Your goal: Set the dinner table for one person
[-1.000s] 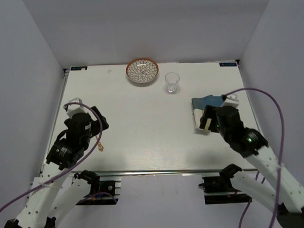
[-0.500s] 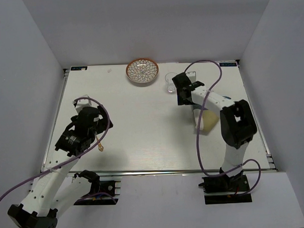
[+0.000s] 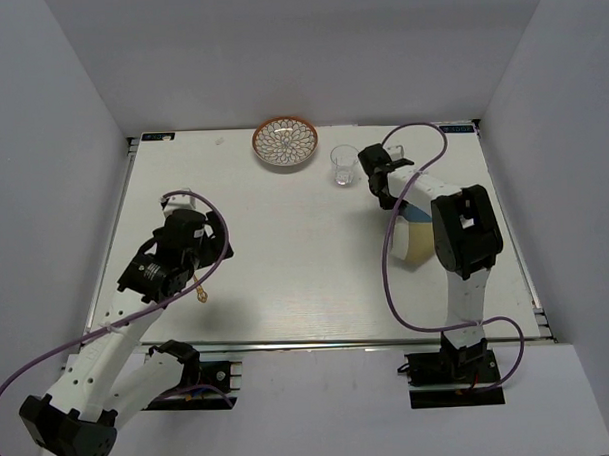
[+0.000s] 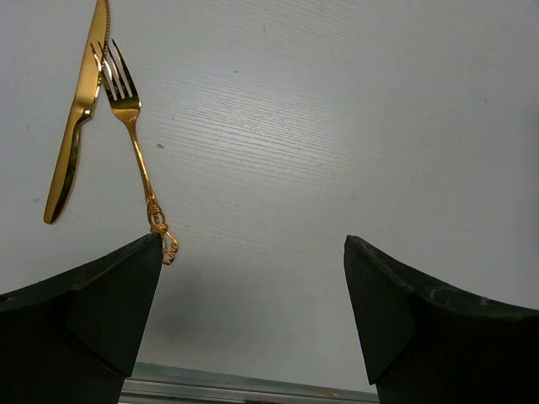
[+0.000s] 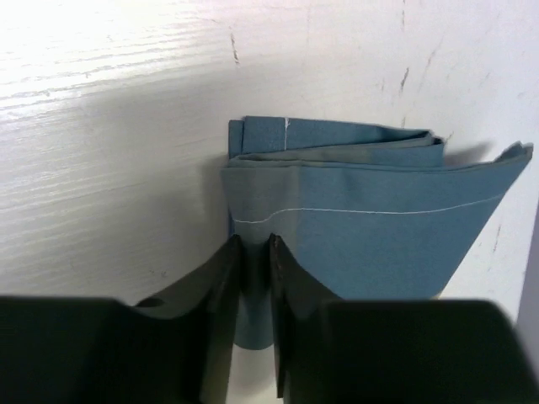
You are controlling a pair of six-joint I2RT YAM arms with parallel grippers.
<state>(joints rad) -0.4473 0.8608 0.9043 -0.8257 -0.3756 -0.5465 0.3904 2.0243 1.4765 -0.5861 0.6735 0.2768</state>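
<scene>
Left arm (image 3: 156, 268) bends low over the near-left of the white, faintly plank-grained surface (image 3: 296, 258), its jaws wide and empty above a slim gold fork (image 4: 135, 143) and knife (image 4: 78, 118); right arm (image 3: 465, 232) stretches far, its jaws pinched narrowly on a folded blue cloth (image 5: 362, 210); beyond stand a clear glass (image 3: 344, 166) and a patterned round bowl (image 3: 285, 143).

My left gripper (image 4: 253, 244) hangs wide open over bare dinner table (image 4: 354, 109), with room ahead. The gold fork (image 4: 135, 156) and knife (image 4: 74, 126) crowd one fingertip's side. Over on the right, the glass (image 3: 344, 165) stands close by my wrist, with the patterned bowl (image 3: 285, 144) beyond. The folded blue cloth (image 5: 362, 244) sits in my right gripper (image 5: 253, 248), pinched, I think.
</scene>
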